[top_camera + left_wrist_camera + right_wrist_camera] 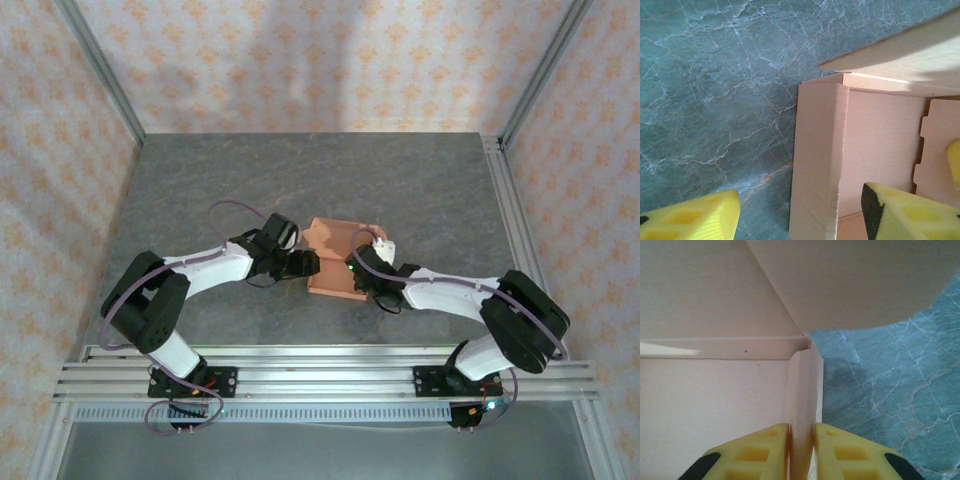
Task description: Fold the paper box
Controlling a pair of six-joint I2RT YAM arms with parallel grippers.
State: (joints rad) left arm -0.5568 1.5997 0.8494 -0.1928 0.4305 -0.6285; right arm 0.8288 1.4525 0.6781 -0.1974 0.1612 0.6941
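Note:
The paper box, salmon-orange card, lies partly folded at the middle of the table between both arms. My left gripper is at its left side. In the left wrist view the left gripper is open, its yellow fingers straddling the upright left wall without touching it. My right gripper is at the box's right side. In the right wrist view the right gripper is shut on the upright right wall, one pad on each face. A raised lid flap stands beyond the box floor.
The grey marbled table spreads around the box on all sides. Aluminium rails run along the near edge at the arm bases. A metal frame post and patterned walls enclose the back and sides.

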